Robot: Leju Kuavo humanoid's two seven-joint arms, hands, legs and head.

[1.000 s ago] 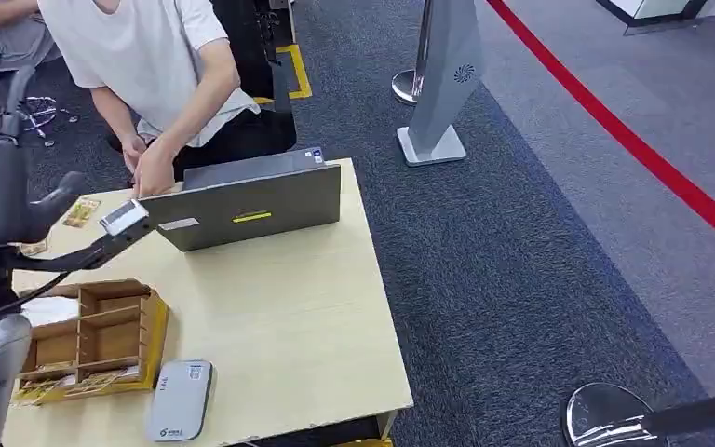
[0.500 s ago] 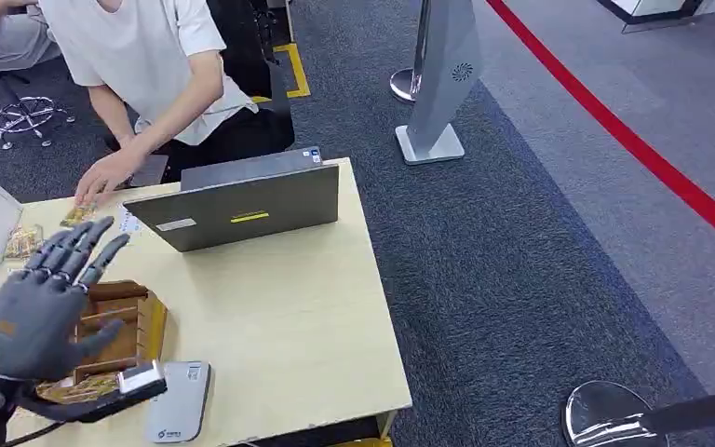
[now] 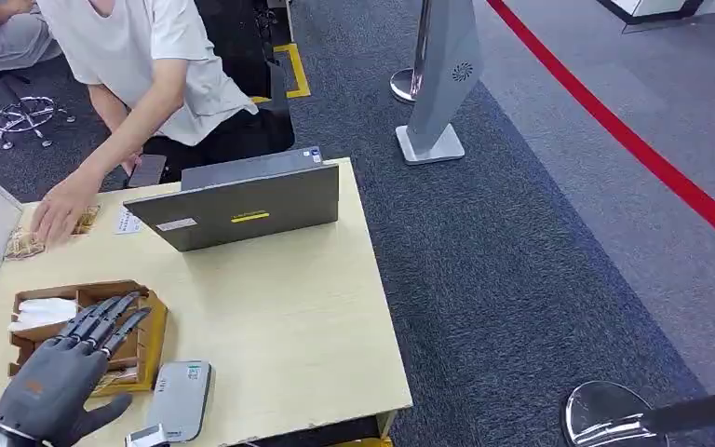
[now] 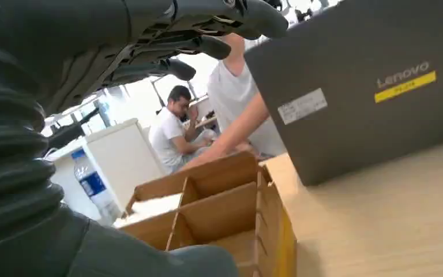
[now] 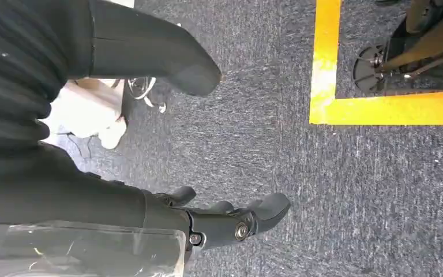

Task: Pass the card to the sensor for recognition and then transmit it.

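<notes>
Wooden table (image 3: 279, 307), cards (image 3: 28, 244) far beyond left robot hand (image 3: 65, 377), fingers spread, empty

Compartmented cardboard box (image 3: 112, 321) on the pale wooden table (image 3: 279, 317), front-left; flat grey card reader (image 3: 181, 399) just right of it, open grey laptop (image 3: 242, 200) behind, w/ person's hand (image 3: 56, 207) far left.

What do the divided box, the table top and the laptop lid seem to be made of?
Divided box: brown cardboard, matte, thin raw-edged partitions. Table top: pale wood or wood-look laminate, smooth, faint grain. Laptop lid: dark grey, matte, metal or plastic; cannot tell which.
</notes>
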